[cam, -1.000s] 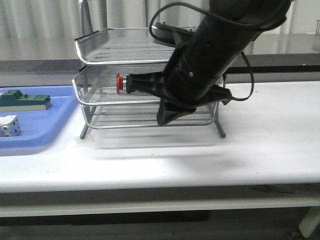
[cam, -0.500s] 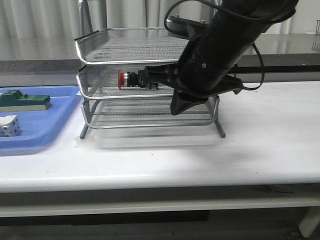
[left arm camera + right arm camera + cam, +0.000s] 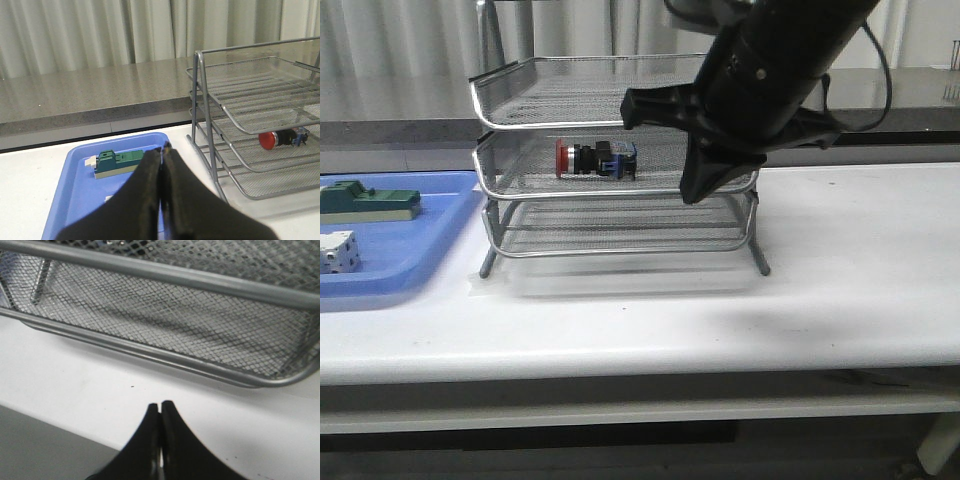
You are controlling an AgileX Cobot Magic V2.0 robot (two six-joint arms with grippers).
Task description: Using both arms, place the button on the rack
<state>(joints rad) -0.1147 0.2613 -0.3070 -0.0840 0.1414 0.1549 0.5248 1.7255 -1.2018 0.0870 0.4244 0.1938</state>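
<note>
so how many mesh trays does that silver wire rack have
3. The top tray is empty, the middle tray holds the red-capped push-button switch, and the bottom tray looks empty, though the black right arm hides part.

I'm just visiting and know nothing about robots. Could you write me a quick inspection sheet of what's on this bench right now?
Surface: white table, bare in front of the rack.
Job's things: button lies on its side in the middle tier of the silver wire rack, red cap pointing toward the blue tray; no hand touches it.
Clutter: blue tray beside the rack holds a green flat block and a white cube-like block.
Hands: left hand shut and empty, over the blue tray; right hand shut and empty, outside the rack's lowest tier.
Cables: black cable loops off the right arm.
Surroundings: grey counter and pale curtain behind.
</note>
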